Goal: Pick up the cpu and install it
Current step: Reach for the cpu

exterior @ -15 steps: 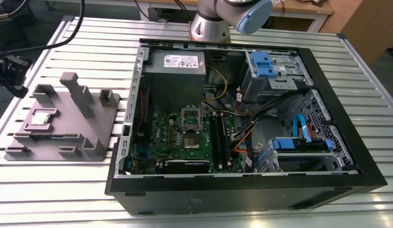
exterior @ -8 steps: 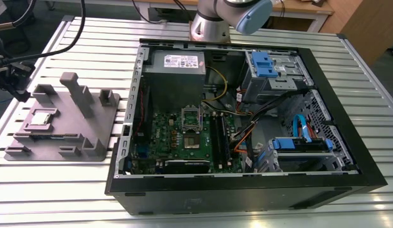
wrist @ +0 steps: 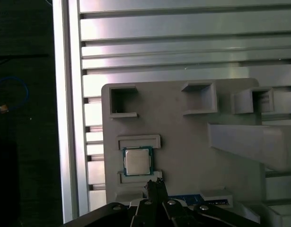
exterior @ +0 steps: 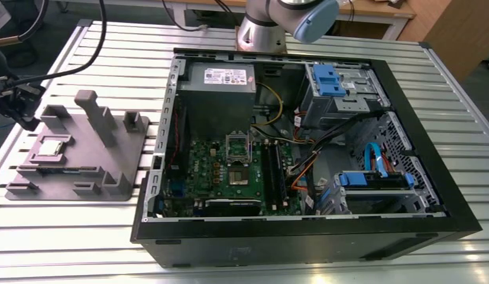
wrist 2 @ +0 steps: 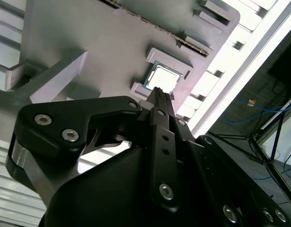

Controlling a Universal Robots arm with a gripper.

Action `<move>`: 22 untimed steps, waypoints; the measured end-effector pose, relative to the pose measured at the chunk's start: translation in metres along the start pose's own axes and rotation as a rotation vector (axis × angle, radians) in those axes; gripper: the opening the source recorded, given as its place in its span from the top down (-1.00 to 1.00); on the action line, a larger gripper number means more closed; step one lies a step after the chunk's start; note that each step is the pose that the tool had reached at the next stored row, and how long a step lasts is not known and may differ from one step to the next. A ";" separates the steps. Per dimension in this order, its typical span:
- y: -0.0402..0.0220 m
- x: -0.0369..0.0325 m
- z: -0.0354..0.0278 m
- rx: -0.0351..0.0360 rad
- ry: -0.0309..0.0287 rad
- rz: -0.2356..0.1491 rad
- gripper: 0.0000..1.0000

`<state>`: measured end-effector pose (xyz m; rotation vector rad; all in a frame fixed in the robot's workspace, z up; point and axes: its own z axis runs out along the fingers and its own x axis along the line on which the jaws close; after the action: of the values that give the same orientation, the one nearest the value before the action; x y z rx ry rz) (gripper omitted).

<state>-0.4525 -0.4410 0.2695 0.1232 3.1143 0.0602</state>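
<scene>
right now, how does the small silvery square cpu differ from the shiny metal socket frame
The cpu is a solid plate; the socket frame is a hollow rim. The cpu lies in the grey fixture outside the black case; the frame sits on the green motherboard inside. Both are silvery.

cpu top: dull silvery metal; holder: matt grey plastic; table: ribbed shiny metal.

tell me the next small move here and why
Probably ease the gripper closer, centring it over the cpu: in both wrist views the cpu lies unheld in its pocket on the grey fixture, with the gripper's tip just short of its edge.
</scene>
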 end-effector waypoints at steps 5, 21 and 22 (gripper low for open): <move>-0.0003 0.0008 0.0071 -0.0001 0.0000 0.000 0.79; -0.0003 0.0008 0.0073 -0.0001 0.0000 0.000 0.30; -0.0003 0.0008 0.0073 -0.0001 0.0000 0.000 0.18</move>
<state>-0.4531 -0.4410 0.2621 0.1232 3.1143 0.0603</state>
